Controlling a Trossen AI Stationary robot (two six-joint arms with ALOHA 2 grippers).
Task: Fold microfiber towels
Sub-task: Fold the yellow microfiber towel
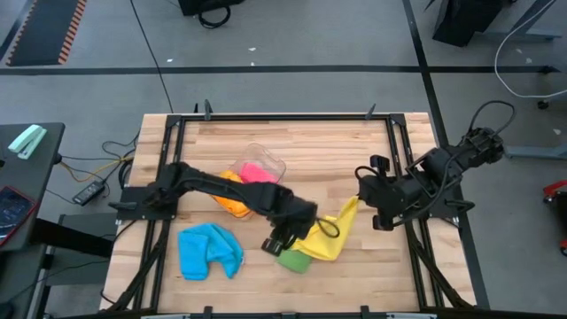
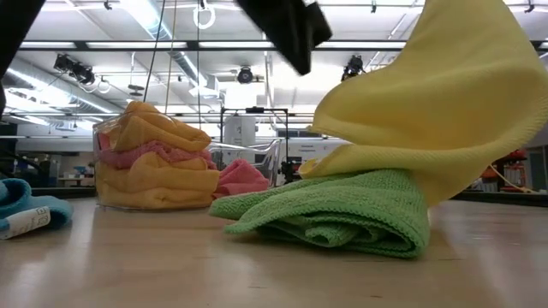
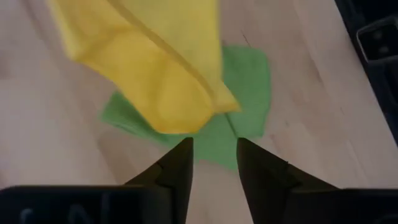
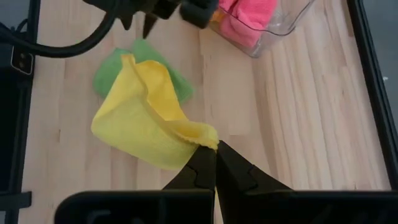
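One corner of the yellow towel [image 4: 146, 118] is pinched in my closed right fingers [image 4: 214, 163]. My left fingers [image 3: 214, 162] hang parted and empty well above the green towel [image 3: 245, 81].

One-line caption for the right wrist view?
Right gripper pinches yellow towel corner, lifting it off green towel.

Probably a robotics lab: framed wooden table [image 1: 292, 142], ceiling strip lights [image 2: 154, 17].
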